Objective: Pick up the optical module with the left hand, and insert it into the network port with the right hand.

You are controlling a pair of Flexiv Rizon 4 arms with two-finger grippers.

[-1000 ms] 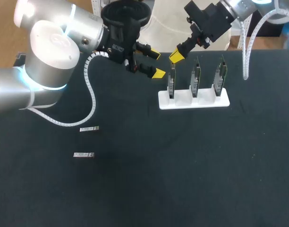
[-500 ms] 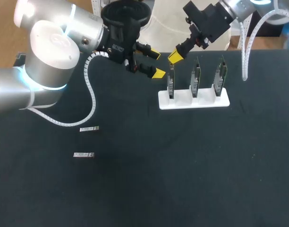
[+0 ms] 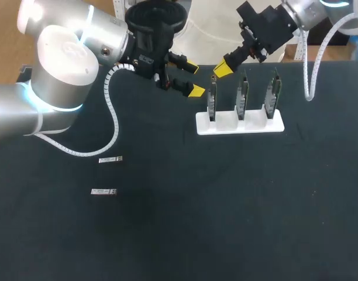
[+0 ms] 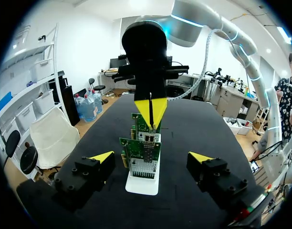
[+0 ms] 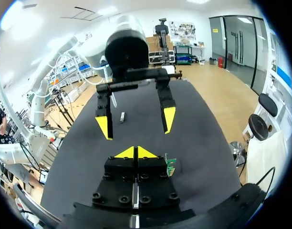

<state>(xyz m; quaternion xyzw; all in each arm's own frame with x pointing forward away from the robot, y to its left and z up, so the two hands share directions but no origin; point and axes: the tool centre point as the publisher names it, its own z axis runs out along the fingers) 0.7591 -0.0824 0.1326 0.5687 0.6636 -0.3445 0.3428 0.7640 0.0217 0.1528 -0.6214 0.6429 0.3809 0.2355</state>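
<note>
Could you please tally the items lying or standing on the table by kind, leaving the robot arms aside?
optical modules: 2
network cards: 3
white stand: 1
Total: 6

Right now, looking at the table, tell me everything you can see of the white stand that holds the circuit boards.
The white stand is a low, oblong block, plastic by its look, resting flat on the dark table. It has three slots in a row, each holding one green circuit board upright on its edge. Nothing else touches it. The right gripper hangs near the top of the board at one end, and the left gripper, open, sits off that same end, apart from it.
</note>
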